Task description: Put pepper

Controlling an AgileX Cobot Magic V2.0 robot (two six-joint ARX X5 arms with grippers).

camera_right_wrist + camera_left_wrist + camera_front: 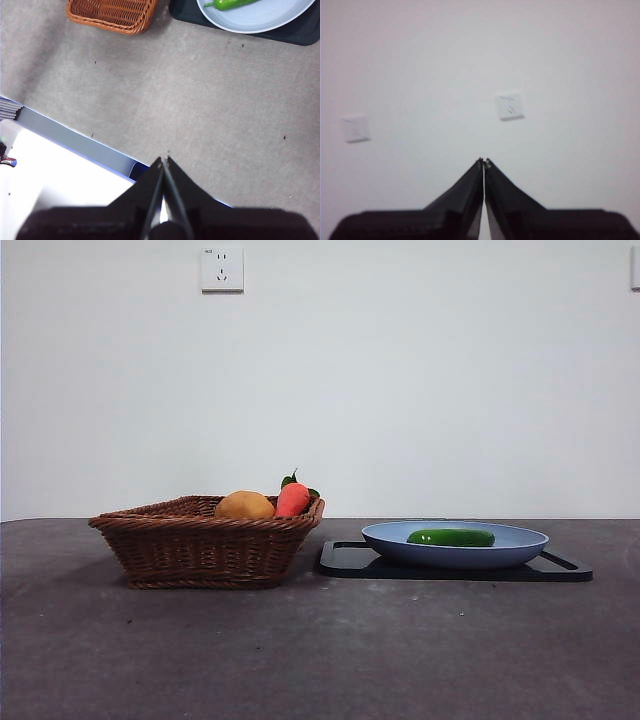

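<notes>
The dark green pepper [451, 537] lies in a light blue plate [520, 545] that stands on a black tray [345, 562] right of the middle. It also shows in the right wrist view [231, 4], on the plate [260, 17]. My right gripper [164, 161] is shut and empty, high above the near table edge, far from the plate. My left gripper [484, 161] is shut and empty and faces the white wall. Neither arm shows in the front view.
A brown wicker basket [190, 545] stands left of the tray and holds a tan round item [244, 506] and a red-orange item with green leaves [292, 498]. The basket's corner shows in the right wrist view [112, 12]. A wall socket [221, 269] is on the wall.
</notes>
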